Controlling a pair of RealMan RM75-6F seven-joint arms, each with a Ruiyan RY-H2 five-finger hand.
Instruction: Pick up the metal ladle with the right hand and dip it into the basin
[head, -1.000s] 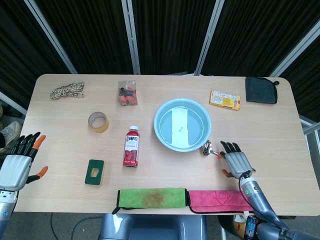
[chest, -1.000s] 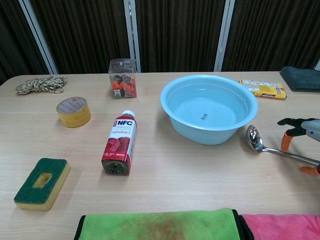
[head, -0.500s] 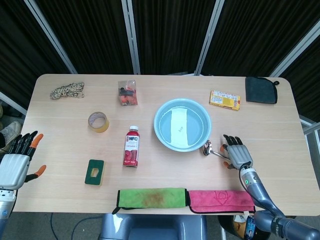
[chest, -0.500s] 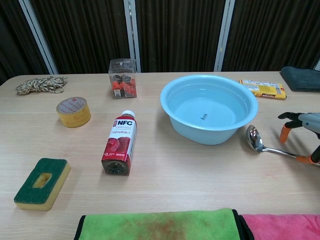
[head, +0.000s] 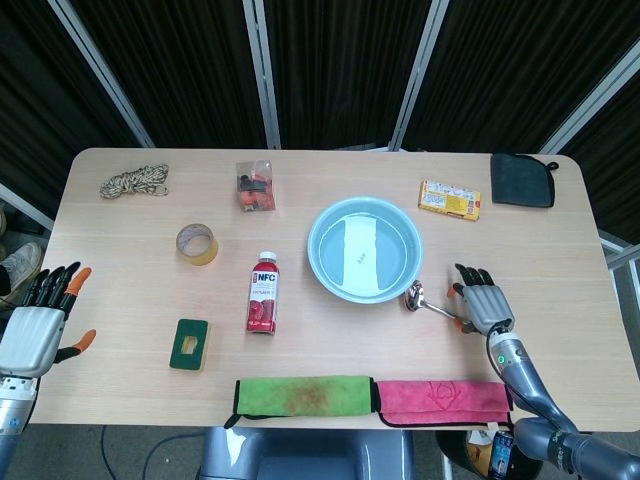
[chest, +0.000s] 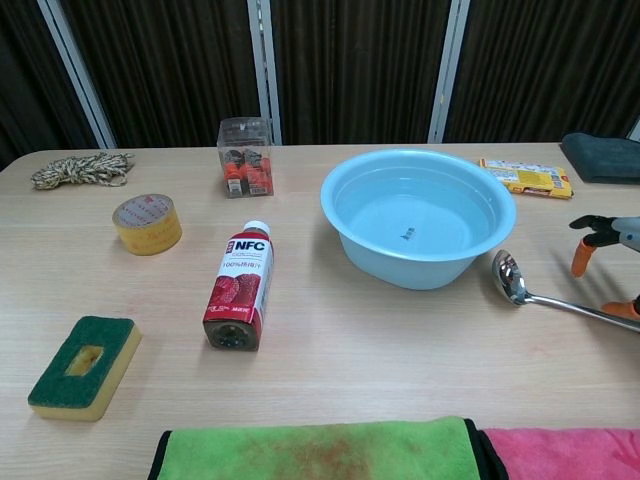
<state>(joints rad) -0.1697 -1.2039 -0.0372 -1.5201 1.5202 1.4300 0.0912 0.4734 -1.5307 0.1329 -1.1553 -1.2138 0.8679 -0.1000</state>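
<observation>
By right edge: right hand (head: 484, 306) over ladle (chest: 548, 293) handle, fingers apart
Ladle bowl: beside basin (head: 364, 250)
Left hand (head: 38, 327): fingers apart

Right robot hand (head: 483, 303) and left robot hand (head: 40, 322) both spread, palms down

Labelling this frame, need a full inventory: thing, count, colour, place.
basin: 1, light blue, table centre
metal ladle: 1, silver, right of basin
juice bottle: 1, red, lying left of basin
tape roll: 1, yellow, left
sponge: 1, green-yellow, front left
rope: 1, beige, far left
clear box: 1, far centre
snack pack: 1, yellow, far right
dark cloth: 1, far right corner
towels: green, pink, front edge
left hand: open, off table's left
right hand: open, over ladle handle
</observation>
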